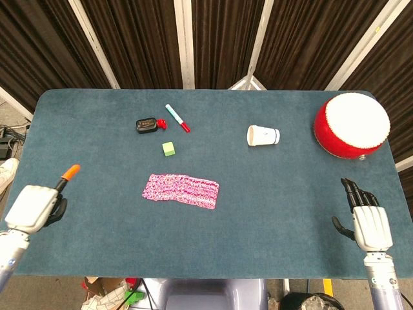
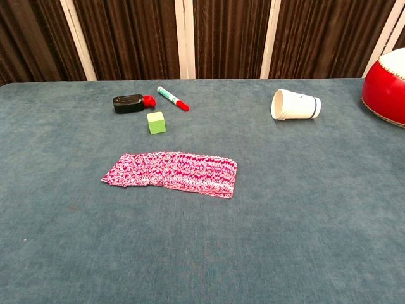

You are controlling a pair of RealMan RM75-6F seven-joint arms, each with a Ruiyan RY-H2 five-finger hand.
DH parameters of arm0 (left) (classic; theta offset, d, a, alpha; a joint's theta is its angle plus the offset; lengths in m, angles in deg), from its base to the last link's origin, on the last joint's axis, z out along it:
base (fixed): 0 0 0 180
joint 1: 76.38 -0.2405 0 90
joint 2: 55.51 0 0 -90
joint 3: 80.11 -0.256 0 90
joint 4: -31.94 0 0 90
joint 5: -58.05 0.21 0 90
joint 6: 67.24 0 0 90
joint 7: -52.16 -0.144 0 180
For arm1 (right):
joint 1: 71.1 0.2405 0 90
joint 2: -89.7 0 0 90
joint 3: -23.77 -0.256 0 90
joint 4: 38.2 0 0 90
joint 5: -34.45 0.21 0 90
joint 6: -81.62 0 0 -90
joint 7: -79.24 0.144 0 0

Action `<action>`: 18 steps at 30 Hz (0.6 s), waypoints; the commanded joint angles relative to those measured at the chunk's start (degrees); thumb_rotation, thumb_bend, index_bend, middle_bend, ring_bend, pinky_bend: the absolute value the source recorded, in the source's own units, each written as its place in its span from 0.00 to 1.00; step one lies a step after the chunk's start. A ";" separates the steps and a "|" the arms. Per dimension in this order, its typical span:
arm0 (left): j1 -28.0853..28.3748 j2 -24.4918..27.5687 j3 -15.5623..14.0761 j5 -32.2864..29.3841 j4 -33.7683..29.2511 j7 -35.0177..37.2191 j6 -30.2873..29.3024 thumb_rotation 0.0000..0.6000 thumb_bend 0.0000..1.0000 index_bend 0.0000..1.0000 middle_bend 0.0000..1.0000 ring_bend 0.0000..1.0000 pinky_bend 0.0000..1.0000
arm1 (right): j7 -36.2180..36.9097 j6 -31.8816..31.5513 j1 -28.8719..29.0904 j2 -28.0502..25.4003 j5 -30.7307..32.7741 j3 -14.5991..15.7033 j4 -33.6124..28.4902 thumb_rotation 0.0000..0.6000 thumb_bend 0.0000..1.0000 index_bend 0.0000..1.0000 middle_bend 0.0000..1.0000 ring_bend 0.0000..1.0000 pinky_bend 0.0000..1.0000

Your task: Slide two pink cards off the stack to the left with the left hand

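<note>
The fanned row of pink patterned cards (image 1: 181, 190) lies flat on the blue-carpeted bench (image 1: 277, 194), left of centre. Its long axis runs left to right, the right end slightly nearer the robot. The left hand (image 1: 37, 205) sits over the bench's left edge, well apart from the cards, holding nothing, one orange-tipped finger extended and the rest curled in. The right hand (image 1: 369, 219) sits at the near right edge, fingers spread, empty.
</note>
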 commanded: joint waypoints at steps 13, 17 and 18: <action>21.22 -6.11 1.36 -34.72 -0.69 -24.69 18.23 1.00 0.89 0.07 0.86 0.82 0.75 | -0.87 1.05 0.35 0.65 0.82 -0.06 0.82 1.00 0.28 0.01 0.15 0.23 0.24; 26.47 -9.61 -0.13 -42.72 1.61 -29.72 18.26 1.00 0.89 0.07 0.86 0.82 0.75 | -1.04 1.27 0.43 0.82 1.23 -0.22 1.11 1.00 0.28 0.01 0.15 0.23 0.24; 27.25 -10.30 -0.38 -43.83 1.87 -30.40 18.09 1.00 0.90 0.07 0.86 0.82 0.75 | -1.07 1.32 0.45 0.85 1.26 -0.22 1.16 1.00 0.28 0.01 0.15 0.23 0.24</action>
